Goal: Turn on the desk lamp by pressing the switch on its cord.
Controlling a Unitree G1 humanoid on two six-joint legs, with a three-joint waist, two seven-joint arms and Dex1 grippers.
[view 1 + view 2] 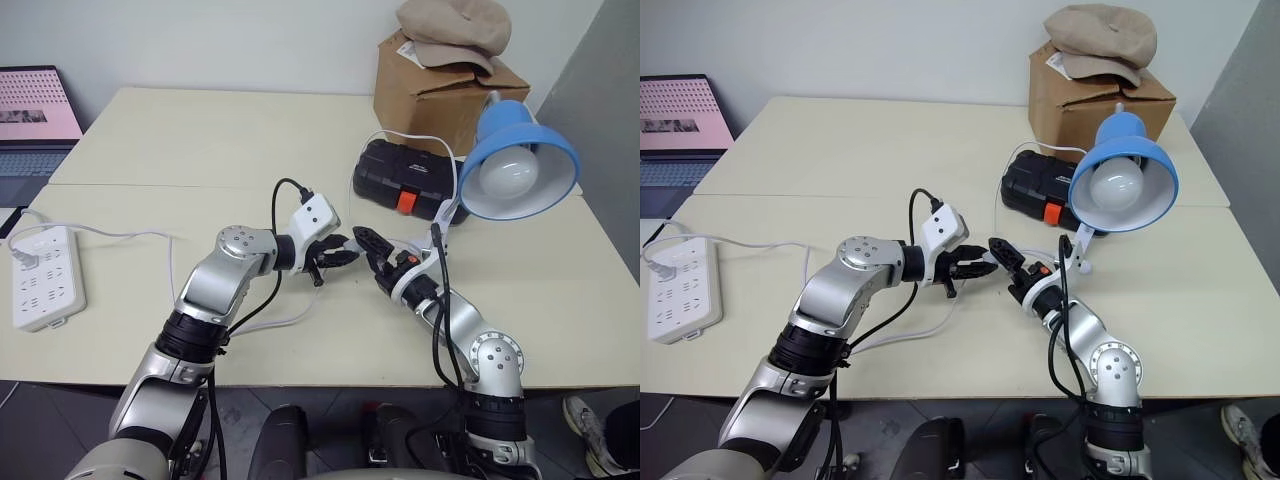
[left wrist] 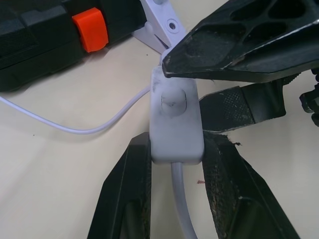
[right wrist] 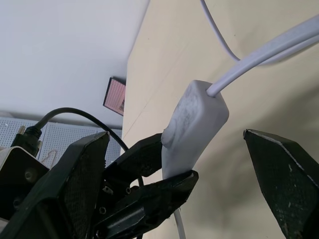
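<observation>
The desk lamp (image 1: 520,160), with a blue dome shade and a white bulb showing no glow, stands at the right on its white clip base. Its thin white cord (image 1: 410,136) loops behind the black case. My left gripper (image 2: 177,138) is shut on the switch (image 2: 175,124), a small white oblong with a rocker on top, held well above the table. My right gripper (image 3: 189,164) is open, and its two fingers straddle the switch (image 3: 194,124) without touching it. One right finger (image 2: 239,40) hangs close over the rocker end. Both grippers meet at mid-table (image 1: 350,252).
A black case with a red latch (image 1: 400,175) lies just behind the grippers. A cardboard box (image 1: 440,90) with a beige hat on it stands at the back right. A white power strip (image 1: 45,277) lies at the left edge, beyond it a laptop (image 1: 35,110).
</observation>
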